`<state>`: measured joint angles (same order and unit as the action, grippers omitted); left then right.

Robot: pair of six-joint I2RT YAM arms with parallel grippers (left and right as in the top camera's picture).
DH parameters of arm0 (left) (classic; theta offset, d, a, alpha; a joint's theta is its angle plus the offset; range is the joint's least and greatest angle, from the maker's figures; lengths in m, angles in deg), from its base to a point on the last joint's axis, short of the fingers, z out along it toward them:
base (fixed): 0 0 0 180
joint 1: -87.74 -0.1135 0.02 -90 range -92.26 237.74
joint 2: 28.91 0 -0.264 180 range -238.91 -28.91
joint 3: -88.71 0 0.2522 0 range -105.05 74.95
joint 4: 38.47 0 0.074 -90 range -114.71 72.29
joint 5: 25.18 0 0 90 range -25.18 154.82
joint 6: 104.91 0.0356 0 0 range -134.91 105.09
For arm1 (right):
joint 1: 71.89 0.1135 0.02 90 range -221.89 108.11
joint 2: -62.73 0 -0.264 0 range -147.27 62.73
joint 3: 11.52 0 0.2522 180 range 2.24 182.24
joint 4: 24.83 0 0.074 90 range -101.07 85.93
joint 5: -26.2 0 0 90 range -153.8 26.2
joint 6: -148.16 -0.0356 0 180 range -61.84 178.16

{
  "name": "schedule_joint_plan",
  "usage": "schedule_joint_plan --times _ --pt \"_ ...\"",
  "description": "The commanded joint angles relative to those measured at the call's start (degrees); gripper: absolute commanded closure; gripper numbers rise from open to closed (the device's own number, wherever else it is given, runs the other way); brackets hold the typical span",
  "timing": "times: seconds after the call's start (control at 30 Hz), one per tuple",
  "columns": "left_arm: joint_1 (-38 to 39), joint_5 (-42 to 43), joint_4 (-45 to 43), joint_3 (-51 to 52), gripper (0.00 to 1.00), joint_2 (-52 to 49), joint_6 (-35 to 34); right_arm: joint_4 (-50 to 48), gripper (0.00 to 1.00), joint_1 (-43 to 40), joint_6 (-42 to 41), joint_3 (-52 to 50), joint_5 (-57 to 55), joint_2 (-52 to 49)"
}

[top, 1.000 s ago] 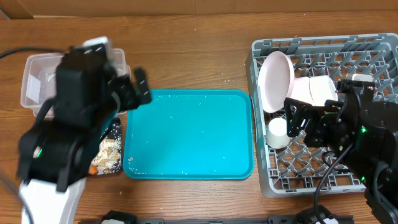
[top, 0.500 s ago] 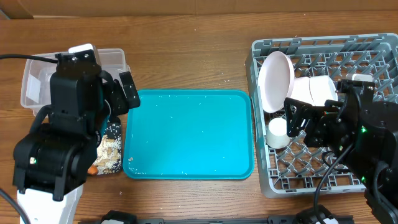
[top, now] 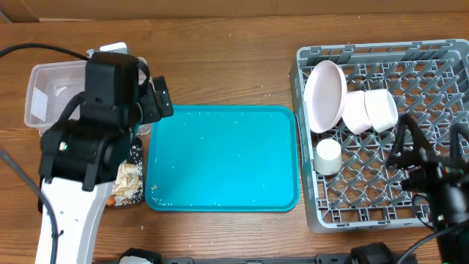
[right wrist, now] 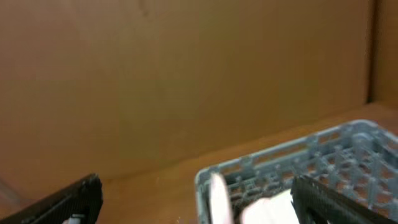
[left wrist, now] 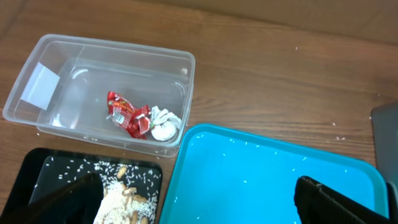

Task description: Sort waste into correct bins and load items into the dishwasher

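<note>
- Left hand point(left wrist: 194, 183): jaws wide, empty, hanging over the spot where the tub point(left wrist: 74, 68), black tray point(left wrist: 37, 180) and teal tray point(top: 227, 158) meet.
- Right hand point(top: 432, 139): jaws wide, empty, above the near right part of the rack point(top: 381, 198).
- Waste: wrapper point(left wrist: 127, 115) and paper ball point(left wrist: 165, 127) lie touching in the tub. Scraps point(left wrist: 121, 196) sit on the black tray, with a sliver of carrot point(top: 110, 199) at its near edge, partly hidden by the arm.
- Items: the plate point(top: 325, 95) stands on edge in the rack's far left corner, with the bowls point(top: 381, 108) just beside it. No chopsticks can be made out.
- Judgement: sorting looks close to complete. Only pale grains point(left wrist: 249, 144) show on the teal tray.
- Risk, left: the arm lies over the tub and black tray, so a low sweep could nudge the light tub or scatter scraps onto the counter point(top: 220, 66).
- Risk, right: wide jaws, if lowered to the lattice, could snag a peg and jolt the rack, tipping the leaning plate.
</note>
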<state>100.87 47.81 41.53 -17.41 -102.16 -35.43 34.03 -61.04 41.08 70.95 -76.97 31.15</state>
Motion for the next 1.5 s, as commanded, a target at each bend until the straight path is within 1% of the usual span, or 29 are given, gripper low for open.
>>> schedule_joint_plan --times 0.0,0.2,0.4,0.67,0.97,1.1,1.2,1.47 --pt "0.0 -1.2 0.0 -0.8 0.0 -2.3 1.2 -5.1 0.0 -2.0 1.5 -10.9 -1.9 6.1" --pt "0.0 -1.2 0.0 -0.8 0.0 -6.4 1.2 -15.8 0.0 -2.1 9.5 -29.5 6.0 19.8" --pt "0.0 -1.2 0.0 -0.8 0.0 -10.6 1.2 -20.3 0.0 -2.2 9.7 -44.4 5.7 30.5" --pt "0.0 -1.2 0.0 -0.8 0.0 -16.5 1.2 -33.2 0.0 -2.3 9.6 -58.6 6.6 31.4" --pt "0.0 -1.2 -0.1 -0.8 0.0 -22.6 1.2 -46.8 0.0 -2.3 9.6 -68.2 6.8 31.4" --pt "0.0 -1.2 -0.1 -0.7 0.0 -25.0 1.2 -44.5 0.0 -2.3 9.7 -68.3 6.8 31.4" --pt "0.0 -1.2 -0.1 -0.8 0.0 -26.6 1.2 -40.8 0.0 -2.3 9.7 -68.3 6.8 31.4" --pt "0.0 -1.1 -0.1 -0.7 0.0 -29.4 1.2 -41.0 0.0 -2.3 9.7 -68.2 6.8 31.2"
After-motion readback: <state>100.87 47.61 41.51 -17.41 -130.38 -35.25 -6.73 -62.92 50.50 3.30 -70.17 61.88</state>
